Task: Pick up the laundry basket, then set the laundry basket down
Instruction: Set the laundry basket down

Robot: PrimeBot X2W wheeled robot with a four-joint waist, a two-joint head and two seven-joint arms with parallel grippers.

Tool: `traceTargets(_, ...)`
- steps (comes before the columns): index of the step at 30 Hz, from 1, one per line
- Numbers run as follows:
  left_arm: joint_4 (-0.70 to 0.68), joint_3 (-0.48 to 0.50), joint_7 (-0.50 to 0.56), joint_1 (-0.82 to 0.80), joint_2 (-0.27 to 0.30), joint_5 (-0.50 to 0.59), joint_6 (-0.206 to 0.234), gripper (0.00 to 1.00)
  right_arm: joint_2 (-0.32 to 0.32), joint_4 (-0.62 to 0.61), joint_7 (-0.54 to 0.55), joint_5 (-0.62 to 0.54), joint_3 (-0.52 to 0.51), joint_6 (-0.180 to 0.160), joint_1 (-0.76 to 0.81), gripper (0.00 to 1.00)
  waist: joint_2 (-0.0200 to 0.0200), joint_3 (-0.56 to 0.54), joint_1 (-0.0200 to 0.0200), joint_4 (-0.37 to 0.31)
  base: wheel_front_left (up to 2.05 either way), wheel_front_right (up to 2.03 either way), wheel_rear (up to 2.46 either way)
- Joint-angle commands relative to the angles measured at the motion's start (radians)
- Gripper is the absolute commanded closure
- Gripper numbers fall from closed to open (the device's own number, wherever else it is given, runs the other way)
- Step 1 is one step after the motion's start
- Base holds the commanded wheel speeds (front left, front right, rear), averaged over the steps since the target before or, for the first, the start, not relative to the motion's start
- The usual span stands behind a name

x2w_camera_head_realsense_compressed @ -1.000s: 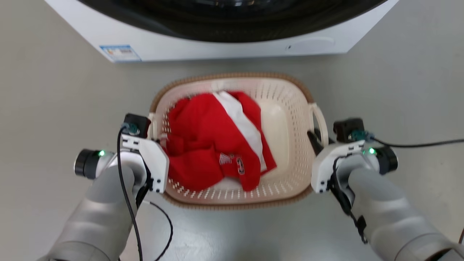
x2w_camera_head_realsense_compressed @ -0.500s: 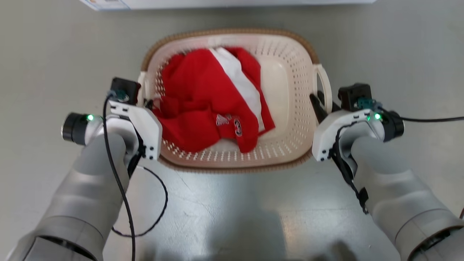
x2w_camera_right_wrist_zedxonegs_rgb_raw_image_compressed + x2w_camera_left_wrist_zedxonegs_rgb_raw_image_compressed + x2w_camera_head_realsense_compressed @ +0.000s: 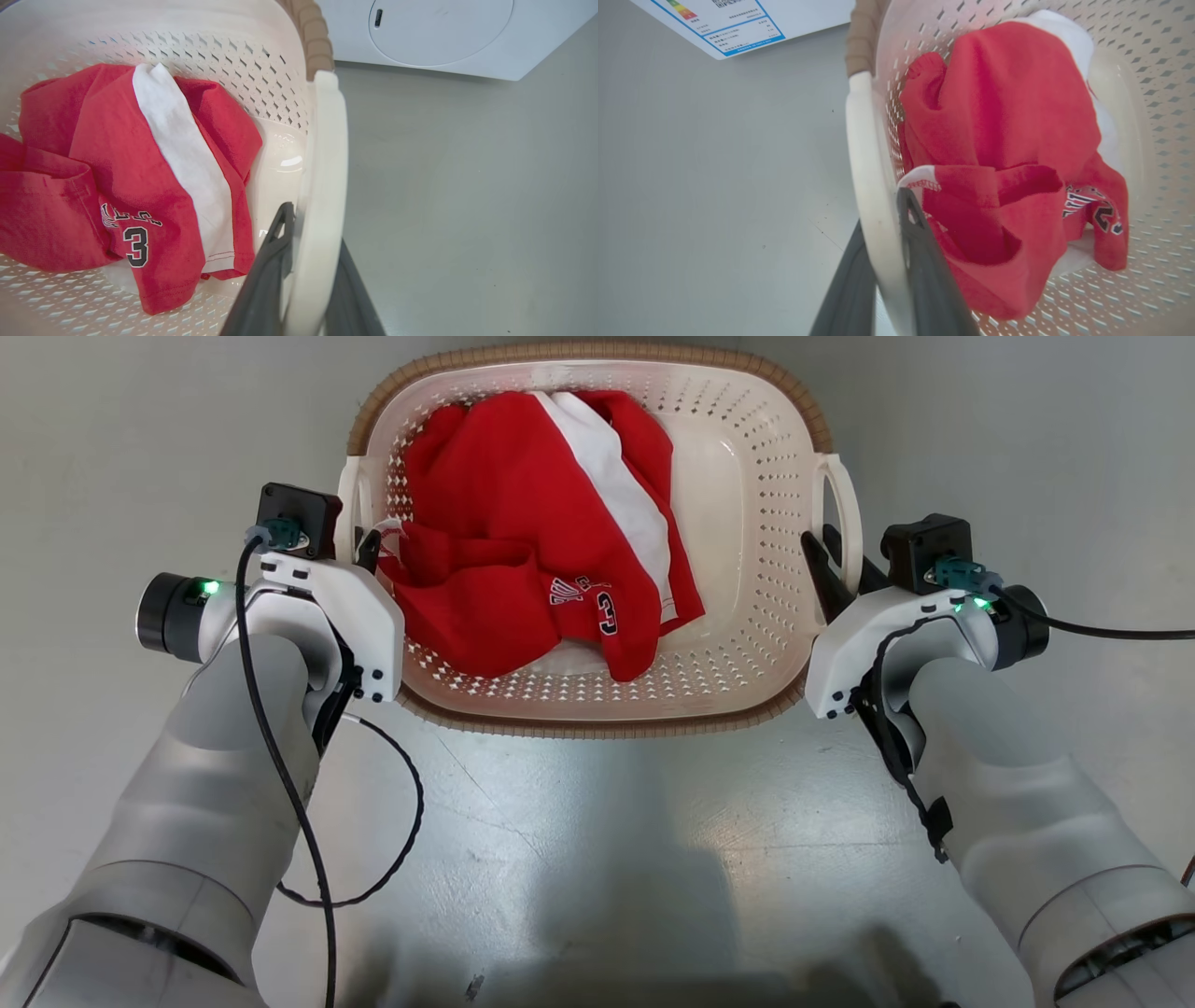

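The laundry basket [image 3: 597, 721] is cream perforated plastic with a brown woven-look rim. It holds a red and white shirt [image 3: 523, 541]. My left gripper [image 3: 366, 549] is shut on the basket's left loop handle [image 3: 866, 154], one dark finger on each side of it. My right gripper [image 3: 826, 555] is shut the same way on the right loop handle [image 3: 327, 154]. In the left wrist view the left gripper [image 3: 882, 219] straddles the handle bar. The right wrist view shows the right gripper [image 3: 315, 233] clamped across its bar.
The white washer [image 3: 444, 32] stands just beyond the basket, and its energy label [image 3: 733, 23] shows in the left wrist view. Grey floor [image 3: 597, 859] surrounds the basket. A black cable [image 3: 373, 859] loops under my left forearm.
The head camera has moved, and the washer has slid out of the top of the head view. The basket now looks larger and nearer. Both grippers stay shut on its handles.
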Motion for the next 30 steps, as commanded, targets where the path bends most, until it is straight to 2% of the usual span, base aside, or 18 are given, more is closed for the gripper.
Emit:
traceTargets(1,0.001,0.013,-0.014,-0.022,0.066,-0.005,0.019,1.0,0.004,-0.012,-0.014,-0.031,0.003,0.008,0.041,1.0,0.0,0.009,0.0,0.001,0.0,0.0,0.0)
traceTargets(12,0.004,0.007,-0.013,-0.043,0.056,-0.017,0.03,1.0,0.004,-0.038,-0.014,-0.13,-0.106,0.008,0.048,1.0,0.0,0.05,0.0,0.006,0.0,0.0,0.0)
traceTargets(23,0.005,-0.004,-0.006,-0.045,0.059,-0.024,0.035,1.0,0.004,-0.058,-0.014,-0.137,-0.121,0.008,0.066,1.0,0.0,0.058,0.0,0.005,0.0,0.0,0.0)
traceTargets(24,0.005,-0.005,-0.005,-0.045,0.058,-0.025,0.036,0.78,0.004,-0.056,-0.014,-0.135,-0.121,0.008,0.067,1.0,0.0,0.059,0.0,0.005,0.0,0.0,0.0)
traceTargets(25,0.005,-0.006,-0.004,-0.046,0.058,-0.025,0.036,0.31,0.004,-0.054,-0.014,-0.132,-0.125,0.008,0.065,0.75,0.0,0.061,0.0,0.004,0.0,0.0,0.0)
traceTargets(26,0.006,-0.007,-0.003,-0.046,0.057,-0.027,0.035,0.0,0.004,-0.054,-0.014,-0.136,-0.133,0.008,0.062,0.29,0.0,0.063,0.0,0.002,0.0,0.0,0.0)
traceTargets(27,0.006,-0.006,0.0,-0.047,0.056,-0.03,0.035,0.0,0.004,-0.054,-0.014,-0.14,-0.14,0.008,0.06,0.0,0.0,0.065,0.0,0.002,0.0,0.0,0.0)
traceTargets(30,0.006,-0.004,0.0,-0.05,0.052,-0.036,0.038,0.0,0.004,-0.051,-0.014,-0.157,-0.162,0.008,0.056,0.0,0.0,0.071,0.0,0.003,0.0,0.0,0.0)
